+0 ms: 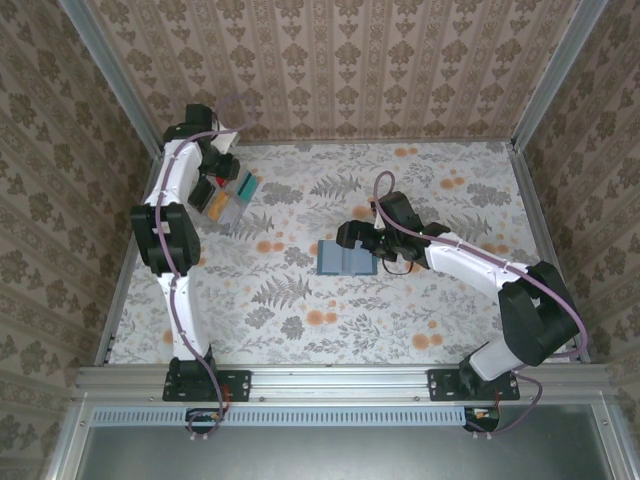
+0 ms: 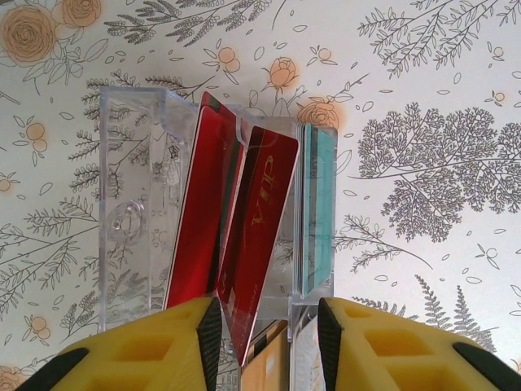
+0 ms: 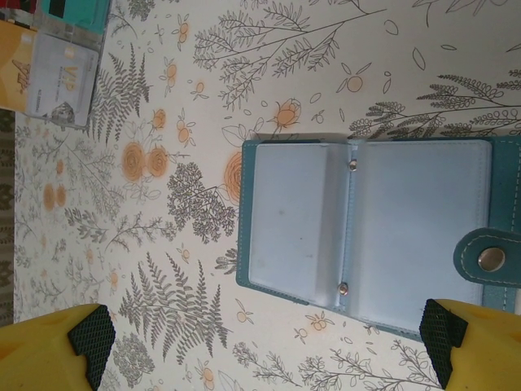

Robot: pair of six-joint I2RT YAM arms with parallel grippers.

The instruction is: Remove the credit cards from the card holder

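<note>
Since the credit cards (image 2: 256,236) are thin, stiff and slick, I'd pinch them by the edges. Left wrist cam shows red and teal ones standing in a clear acrylic rack (image 2: 130,204), with the left gripper (image 2: 267,334) partly open around a red corner. Right wrist cam has the card holder (image 3: 366,228) lying open mid-table, its sleeves looking empty, and the right gripper (image 3: 267,346) spread wide above.

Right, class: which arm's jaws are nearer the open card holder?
Right. The right arm holds its jaws open just above the card holder; the left arm is far off to its left, at the clear card stand.
</note>
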